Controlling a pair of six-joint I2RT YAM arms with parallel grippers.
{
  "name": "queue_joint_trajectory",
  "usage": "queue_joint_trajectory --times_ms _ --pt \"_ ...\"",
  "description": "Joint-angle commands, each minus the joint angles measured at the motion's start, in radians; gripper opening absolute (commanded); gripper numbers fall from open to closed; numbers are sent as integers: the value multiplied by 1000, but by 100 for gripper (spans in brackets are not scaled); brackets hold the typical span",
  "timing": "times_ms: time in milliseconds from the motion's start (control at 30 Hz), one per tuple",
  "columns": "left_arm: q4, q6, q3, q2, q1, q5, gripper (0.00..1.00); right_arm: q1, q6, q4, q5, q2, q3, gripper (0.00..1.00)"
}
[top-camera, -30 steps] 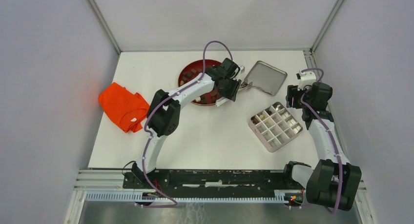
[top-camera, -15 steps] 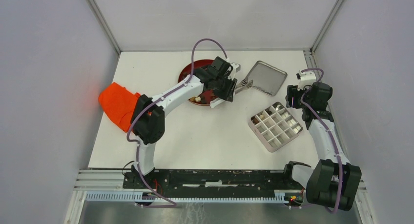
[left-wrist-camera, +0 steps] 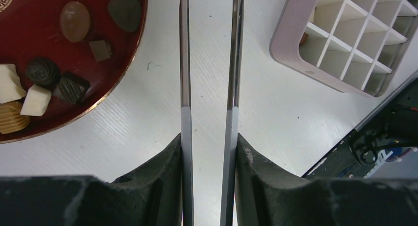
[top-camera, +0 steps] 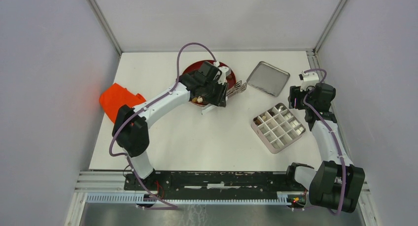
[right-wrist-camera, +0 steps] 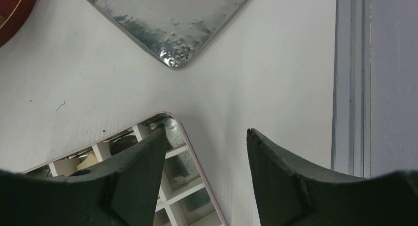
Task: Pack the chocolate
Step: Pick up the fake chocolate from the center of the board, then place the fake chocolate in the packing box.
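The chocolate (left-wrist-camera: 74, 20) lies as several dark, light brown and white pieces on the red plate (left-wrist-camera: 29, 48), at the upper left of the left wrist view. My left gripper (left-wrist-camera: 209, 136) is shut on the metal tweezers (left-wrist-camera: 184, 63). Their two arms stand apart with nothing seen between them, and the tips are out of frame. In the top view this gripper (top-camera: 222, 90) sits at the right rim of the plate (top-camera: 194, 68). The divided box (top-camera: 278, 127) holds a few pieces (top-camera: 263, 117) in its far cells. My right gripper (right-wrist-camera: 207, 135) is open and empty over the box's far corner (right-wrist-camera: 170, 125).
A shallow metal lid (top-camera: 267, 78) lies behind the box and shows in the right wrist view (right-wrist-camera: 170, 19). An orange cloth (top-camera: 118, 100) lies at the left, partly under my left arm. A metal rail (right-wrist-camera: 350, 73) runs along the table's right edge.
My left arm has risen and shifted a little left, keeping the tweezers by the plate's right rim. The right arm has not moved.
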State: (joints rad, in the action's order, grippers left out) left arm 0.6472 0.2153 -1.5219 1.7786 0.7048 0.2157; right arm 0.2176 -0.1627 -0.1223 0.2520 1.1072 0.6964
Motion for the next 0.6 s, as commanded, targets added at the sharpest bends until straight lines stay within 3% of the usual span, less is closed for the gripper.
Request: queue_joint_trajectory --times_ms 0,133,267,567 --pt "-117 67 51 -105 0 128 2 -4 -12 16 8 -3 32 67" --pt "-209 123 90 -110 10 263 2 -5 -11 18 6 0 31 67" --pt "-273 167 84 -81 48 298 2 -5 -10 20 -6 -3 30 67" --pt "-277 177 -51 76 198 201 2 -4 23 48 -117 -22 19 68"
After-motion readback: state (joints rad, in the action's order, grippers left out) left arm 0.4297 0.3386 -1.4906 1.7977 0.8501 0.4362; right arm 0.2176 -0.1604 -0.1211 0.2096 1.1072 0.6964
